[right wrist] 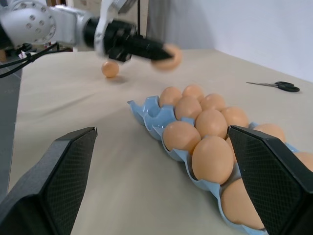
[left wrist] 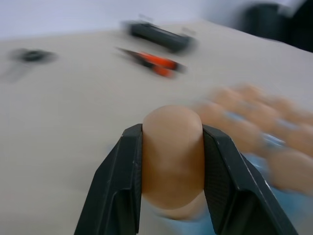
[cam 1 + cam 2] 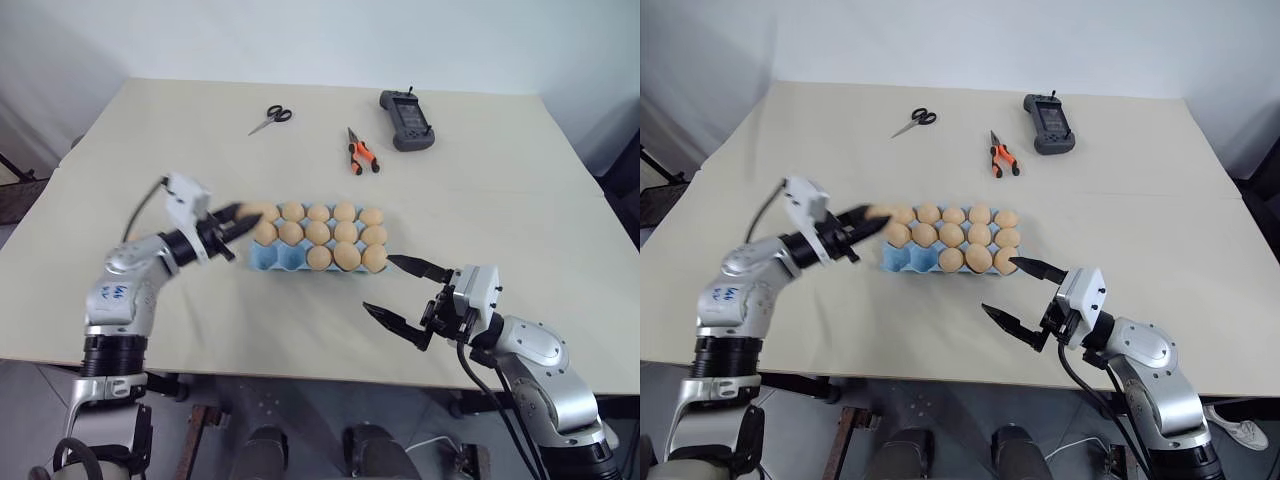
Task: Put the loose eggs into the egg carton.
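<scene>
One egg (image 2: 172,159), pale tan-orange, smooth and unmarked, is pinched between the two black fingers of the left end effector (image 3: 236,222), which is held just above the left end of the egg carton (image 3: 268,257). A second loose egg (image 1: 110,68) of the same colour is seen lying on the table (image 3: 480,190) beyond the left arm, well apart from the carton. The carton is a light blue moulded tray without a lid, set near the middle of the table; most of its cups are filled with like eggs, while bare blue cups are seen at its left end in the front row. The right end effector (image 3: 402,292) is held with its fingers spread wide and nothing between them, just off the carton's right front corner. Scissors (image 3: 271,119), orange-handled pliers (image 3: 360,152) and a dark handheld controller (image 3: 406,119) lie further back on the table.
</scene>
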Tool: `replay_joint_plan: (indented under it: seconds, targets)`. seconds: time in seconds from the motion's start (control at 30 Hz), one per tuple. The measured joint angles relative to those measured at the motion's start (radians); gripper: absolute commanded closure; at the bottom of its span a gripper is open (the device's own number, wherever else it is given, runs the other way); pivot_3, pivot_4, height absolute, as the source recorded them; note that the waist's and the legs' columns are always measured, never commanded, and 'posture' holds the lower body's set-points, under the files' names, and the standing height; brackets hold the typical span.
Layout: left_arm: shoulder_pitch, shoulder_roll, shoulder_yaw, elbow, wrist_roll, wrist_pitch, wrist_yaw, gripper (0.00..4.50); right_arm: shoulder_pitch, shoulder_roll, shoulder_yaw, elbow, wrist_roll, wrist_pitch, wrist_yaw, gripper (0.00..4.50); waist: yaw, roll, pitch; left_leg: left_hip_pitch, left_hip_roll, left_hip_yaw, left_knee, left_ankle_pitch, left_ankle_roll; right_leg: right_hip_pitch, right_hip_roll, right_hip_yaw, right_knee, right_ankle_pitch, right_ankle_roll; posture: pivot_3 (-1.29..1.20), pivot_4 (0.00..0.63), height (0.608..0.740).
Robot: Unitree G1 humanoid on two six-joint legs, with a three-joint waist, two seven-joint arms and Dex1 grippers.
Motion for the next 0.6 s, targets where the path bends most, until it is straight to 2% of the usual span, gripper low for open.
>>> replay_joint_plan:
  seconds: [0.13,0.4,0.6]
  targets:
    - [-0.009,-0.024,-0.059,0.028,0.031,-0.008,-0.019,3.12,0.008,0.000,-0.002,-0.013,-0.001,0.000,-0.015,0.00,0.003,0.000,0.000,0.000,0.000,0.000,0.000,0.001,0.000,0.000,0.000,0.000,0.000,0.000,0.000,0.00,0.150,0.740]
    - [-0.038,-0.077,-0.097,0.113,0.047,-0.040,-0.069,3.12,0.034,0.000,-0.002,-0.034,-0.009,0.001,-0.045,0.00,0.001,0.000,0.000,0.000,0.000,0.000,0.001,0.001,0.001,0.000,0.000,0.000,0.000,0.000,0.000,0.00,0.150,0.740]
    - [-0.047,-0.071,-0.097,0.113,0.084,-0.069,-0.052,1.24,0.034,0.000,-0.002,-0.048,-0.009,0.001,-0.057,0.00,0.003,0.000,0.000,0.000,0.000,0.000,0.001,0.001,0.001,0.000,0.000,0.000,0.000,0.000,0.000,0.00,0.150,0.740]
